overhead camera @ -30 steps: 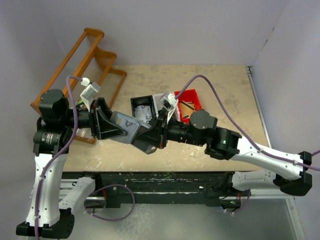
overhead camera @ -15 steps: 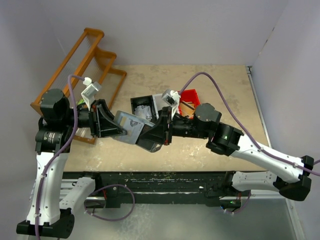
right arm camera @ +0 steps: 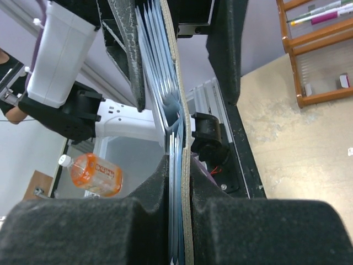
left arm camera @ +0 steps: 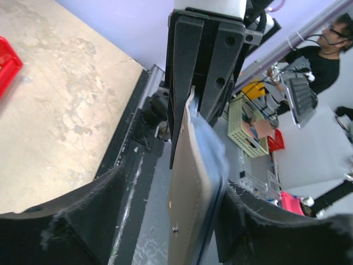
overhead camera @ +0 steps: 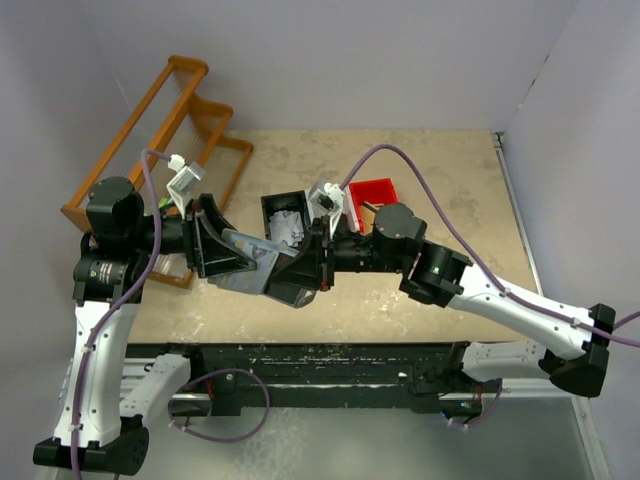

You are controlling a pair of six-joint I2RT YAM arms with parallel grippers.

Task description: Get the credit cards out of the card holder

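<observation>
**Right wrist view.** Holder [right arm camera: 177,72] seen edge-on, running upright through mid-frame, with its tan outer face toward frame-right and thin pale-blue leaves fanned toward frame-left. Right gripper [right arm camera: 180,185] sits at the holder's lower end, both dark pads pressed against it. Left gripper [right arm camera: 185,94] is at the holder's upper end: one finger [right arm camera: 126,49] close by the leaves, the other [right arm camera: 225,55] standing clear of the tan face. Frame-left of the holder: white arm housing [right arm camera: 60,52], orange bottle [right arm camera: 98,174]. Frame-right of the holder: tabletop [right arm camera: 298,160], wooden rack [right arm camera: 314,52].

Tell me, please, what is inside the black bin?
Pale whitish cards lie in the black bin; the right arm covers its near right corner, so anything there is hidden.
</observation>
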